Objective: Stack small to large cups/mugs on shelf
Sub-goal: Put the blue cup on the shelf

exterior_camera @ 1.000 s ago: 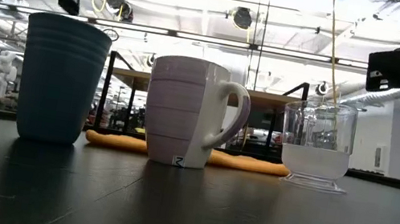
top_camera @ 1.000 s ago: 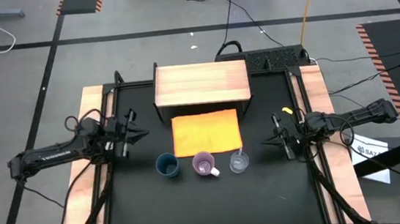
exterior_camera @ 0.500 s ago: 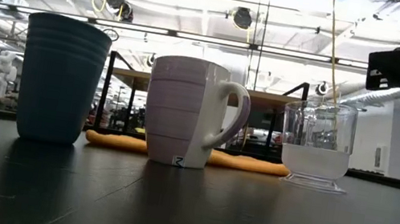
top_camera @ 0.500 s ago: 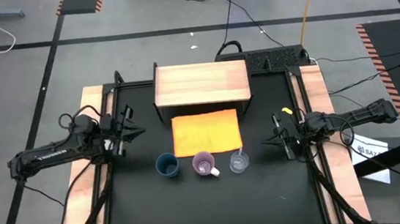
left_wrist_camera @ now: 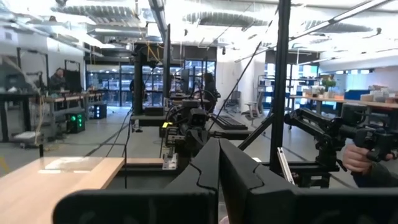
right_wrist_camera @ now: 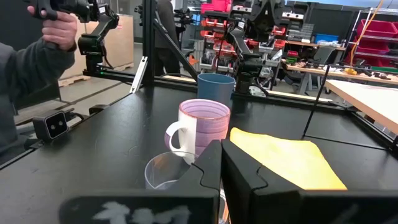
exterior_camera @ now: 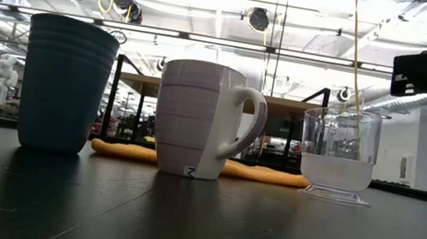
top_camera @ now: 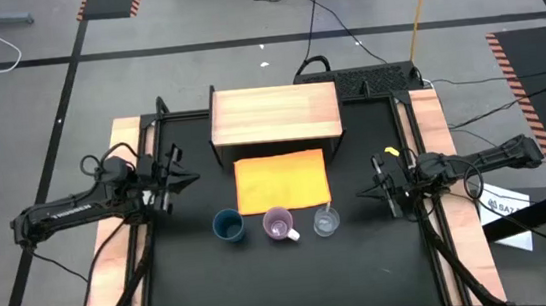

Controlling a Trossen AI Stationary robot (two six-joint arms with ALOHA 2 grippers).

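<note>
Blue tumbler (top_camera: 227,225), lilac mug (top_camera: 278,224) and clear cup (top_camera: 326,222) line the tabletop (top_camera: 295,281) at lower centre, below the wooden shelf (top_camera: 274,114). Left claw (top_camera: 187,180) and right claw (top_camera: 363,194), both pressed together, flank them.

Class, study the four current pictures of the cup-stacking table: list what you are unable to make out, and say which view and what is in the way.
- Clear cup: lower part hidden by the right gripper, right wrist view.
- Shelf: partly hidden behind the lilac mug, low view.
- Inside of each cup: too small, high view.
- Left gripper: cut off by the top edge, low view.
</note>
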